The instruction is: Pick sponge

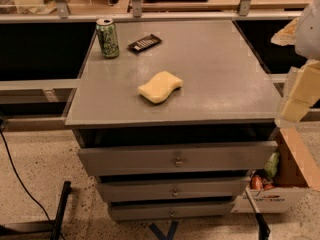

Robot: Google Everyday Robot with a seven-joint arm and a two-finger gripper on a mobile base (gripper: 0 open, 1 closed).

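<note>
The sponge (160, 87), a pale yellow foam pad with wavy sides, lies flat near the middle of the grey cabinet top (220, 79). My gripper (300, 91) hangs at the right edge of the camera view, beside the cabinet's right front corner and well to the right of the sponge. Its pale yellow blocky fingers (305, 86) show only in part. It holds nothing that I can see.
A green drink can (107, 38) stands at the cabinet's back left, with a dark flat remote-like object (144, 43) next to it. Three drawers (177, 159) are below. A cardboard box (280, 184) with items sits on the floor at the right. A shelf rail runs behind.
</note>
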